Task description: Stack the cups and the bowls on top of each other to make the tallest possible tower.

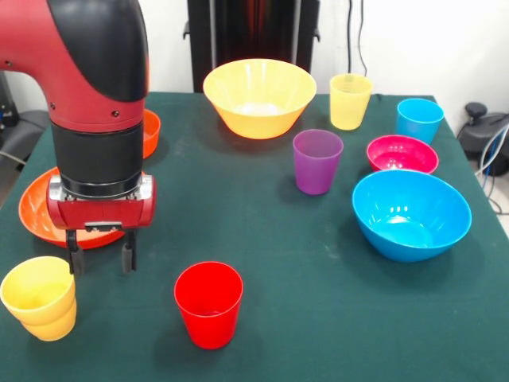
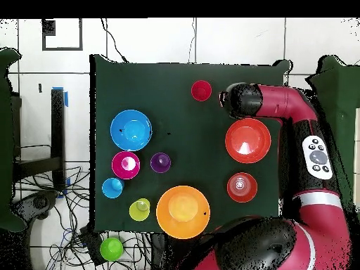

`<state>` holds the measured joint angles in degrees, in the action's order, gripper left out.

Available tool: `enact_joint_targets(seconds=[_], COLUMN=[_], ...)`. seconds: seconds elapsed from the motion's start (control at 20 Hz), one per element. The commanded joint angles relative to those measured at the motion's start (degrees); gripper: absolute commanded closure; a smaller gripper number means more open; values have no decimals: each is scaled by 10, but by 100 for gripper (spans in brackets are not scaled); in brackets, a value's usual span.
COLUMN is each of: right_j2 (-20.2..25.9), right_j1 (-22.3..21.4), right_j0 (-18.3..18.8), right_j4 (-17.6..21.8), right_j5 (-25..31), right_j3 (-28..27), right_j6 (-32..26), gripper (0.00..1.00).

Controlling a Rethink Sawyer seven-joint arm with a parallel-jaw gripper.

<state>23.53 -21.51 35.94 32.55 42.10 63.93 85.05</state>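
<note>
My gripper (image 1: 100,259) hangs open and empty over the near left of the table, just right of and above a yellow-orange cup (image 1: 40,298). A red cup (image 1: 208,304) stands to the gripper's right. The purple cup (image 1: 316,161), pale yellow cup (image 1: 350,101) and blue cup (image 1: 419,119) stand apart on the right. The large yellow-orange bowl (image 1: 259,97), large blue bowl (image 1: 411,213) and magenta bowl (image 1: 402,153) sit singly. The wide orange bowl (image 1: 40,213) lies partly behind my gripper. The small orange bowl (image 1: 151,132) is behind the arm. No tower stands.
In the overhead view the arm's end (image 2: 235,98) covers the yellow-orange cup, next to the red cup (image 2: 201,90). A green object (image 2: 111,248) lies off the green table (image 2: 211,148), among cables. The table's edges are close to the outer cups.
</note>
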Motion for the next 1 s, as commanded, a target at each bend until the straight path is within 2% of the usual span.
enact_joint_targets(seconds=[0.05,1.0], right_j2=[45,62], right_j1=[4,10], right_j0=[-14,15], right_j4=[34,54], right_j5=[36,24], right_j3=[30,36], right_j6=[-175,-213], gripper=[0,0])
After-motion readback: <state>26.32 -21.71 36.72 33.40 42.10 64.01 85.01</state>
